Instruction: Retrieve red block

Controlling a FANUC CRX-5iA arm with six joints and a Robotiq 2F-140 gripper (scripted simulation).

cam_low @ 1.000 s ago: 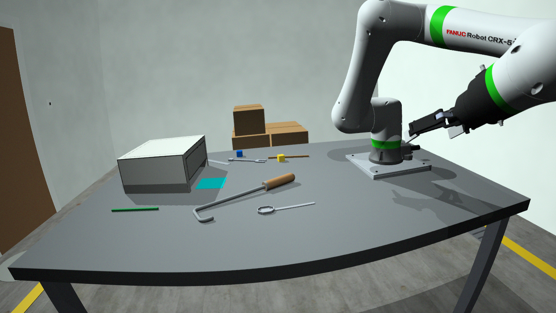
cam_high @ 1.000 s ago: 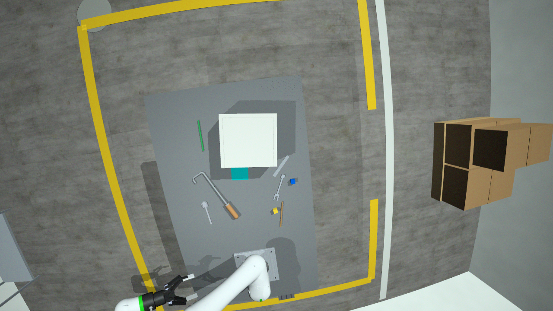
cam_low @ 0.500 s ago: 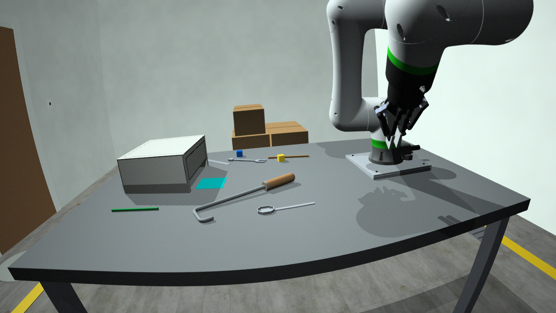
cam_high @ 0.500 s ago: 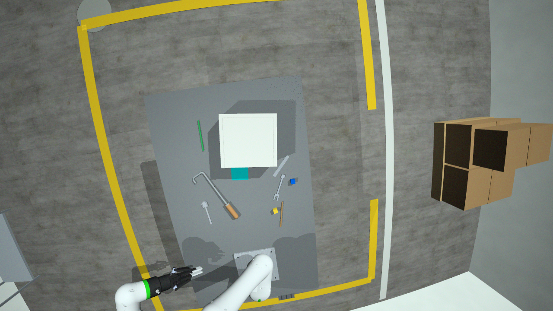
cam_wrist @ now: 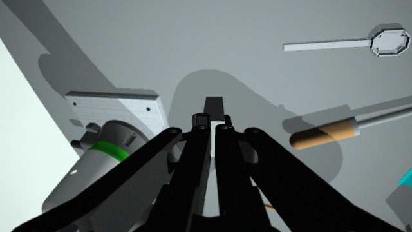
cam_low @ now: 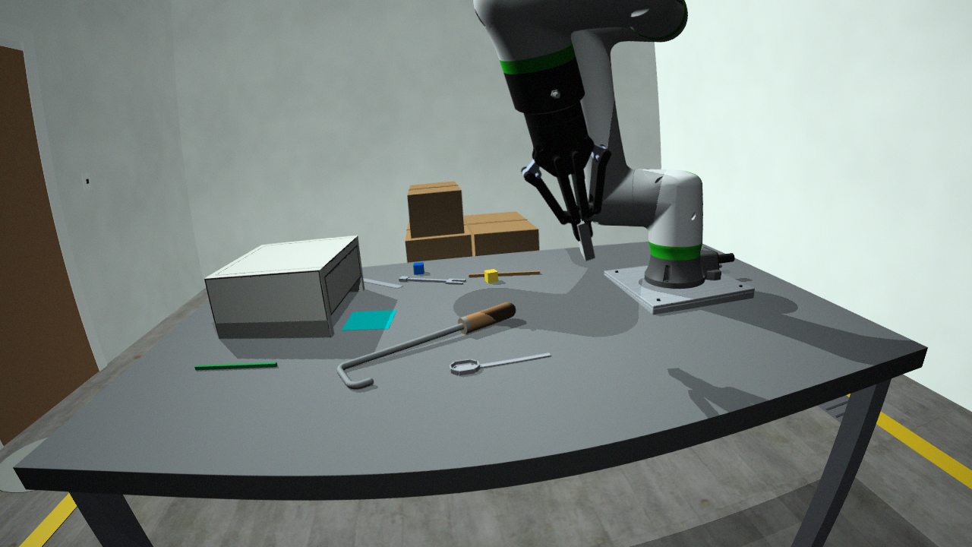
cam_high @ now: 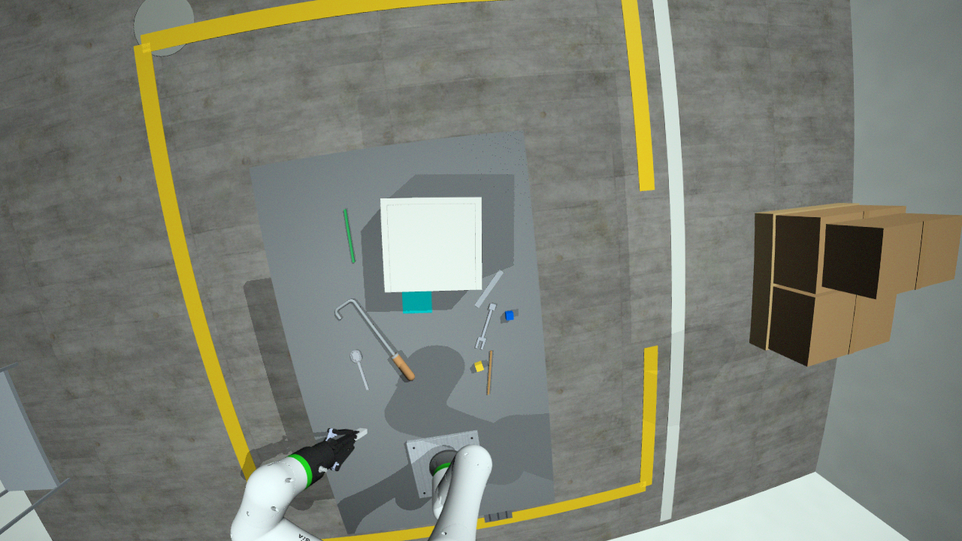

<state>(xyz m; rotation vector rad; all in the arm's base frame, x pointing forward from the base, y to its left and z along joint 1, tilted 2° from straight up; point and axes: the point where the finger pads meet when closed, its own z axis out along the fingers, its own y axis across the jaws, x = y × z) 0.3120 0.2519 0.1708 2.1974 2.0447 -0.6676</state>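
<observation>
The white cabinet (cam_high: 430, 243) (cam_low: 282, 279) stands on the grey table (cam_high: 295, 222) (cam_low: 475, 422). The teal square (cam_high: 416, 302) (cam_low: 369, 319) (cam_wrist: 406, 178) lies right at its front. The red block shows in no view; the space under the cabinet is hidden. My gripper (cam_high: 358, 434) (cam_low: 586, 248) (cam_wrist: 214, 109) is shut with nothing between its fingers. It points down above the table near the robot's base plate (cam_high: 418, 449) (cam_low: 680, 293) (cam_wrist: 112, 106), far from the cabinet.
A long hook tool with a wooden handle (cam_high: 376, 336) (cam_low: 421, 336) (cam_wrist: 325, 135) and a grey ring-headed tool (cam_high: 358, 367) (cam_low: 496, 362) (cam_wrist: 354, 43) lie mid-table. A green stick (cam_high: 349, 235) (cam_low: 235, 365), blue cube (cam_high: 509, 315) (cam_low: 418, 267), yellow cube (cam_high: 479, 366) (cam_low: 490, 275), brown stick (cam_high: 489, 372) and fork tool (cam_high: 485, 326) lie around.
</observation>
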